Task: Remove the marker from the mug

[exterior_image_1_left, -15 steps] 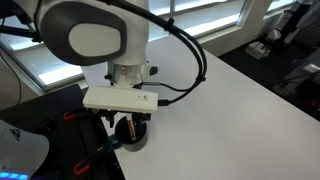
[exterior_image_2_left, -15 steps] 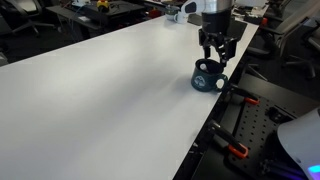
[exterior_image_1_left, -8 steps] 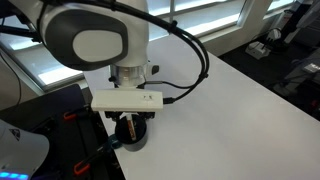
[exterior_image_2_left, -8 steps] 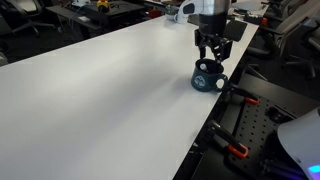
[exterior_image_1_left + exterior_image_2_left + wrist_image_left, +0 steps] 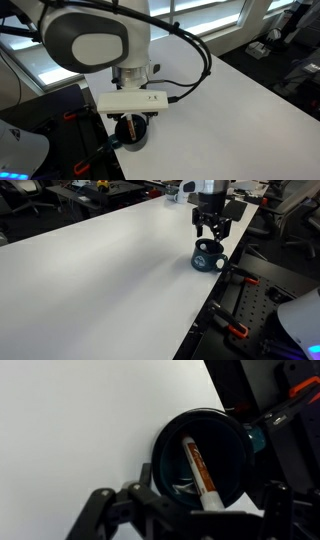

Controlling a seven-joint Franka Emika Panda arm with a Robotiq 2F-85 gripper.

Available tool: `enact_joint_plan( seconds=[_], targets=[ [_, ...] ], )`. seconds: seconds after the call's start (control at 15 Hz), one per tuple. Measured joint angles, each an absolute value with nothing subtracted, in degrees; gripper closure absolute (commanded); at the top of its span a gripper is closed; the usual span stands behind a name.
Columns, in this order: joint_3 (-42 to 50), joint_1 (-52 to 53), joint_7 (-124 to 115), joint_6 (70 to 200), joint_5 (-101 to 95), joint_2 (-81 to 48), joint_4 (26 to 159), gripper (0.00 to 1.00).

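The dark teal mug (image 5: pixel 207 256) stands near the table's edge; it also shows in an exterior view (image 5: pixel 133 140) and fills the wrist view (image 5: pixel 170 455). The orange-brown marker (image 5: pixel 199 468) leans inside the mug, its pale end against the near rim. My gripper (image 5: pixel 211 232) hangs straight above the mug, a little clear of the rim. In the wrist view its fingers (image 5: pixel 187 500) are spread to either side of the marker's pale end, open and holding nothing. In an exterior view the gripper (image 5: pixel 130 122) is partly hidden by the wrist's white camera bar.
The white table (image 5: pixel 110 270) stretches away from the mug. Its edge runs just beside the mug, with black frame parts and orange clamps (image 5: pixel 237 330) below it. Desks and clutter stand beyond the far side.
My gripper has lowered slightly above the mug. The mug and marker have not moved.
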State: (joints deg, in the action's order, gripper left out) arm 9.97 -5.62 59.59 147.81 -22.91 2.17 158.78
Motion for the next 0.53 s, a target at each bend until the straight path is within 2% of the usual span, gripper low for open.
enact_joint_plan(
  seconds=[0.53],
  targets=[
    [9.1,-5.6,54.79,147.83,-28.79,1.0,158.76,0.0]
  ],
)
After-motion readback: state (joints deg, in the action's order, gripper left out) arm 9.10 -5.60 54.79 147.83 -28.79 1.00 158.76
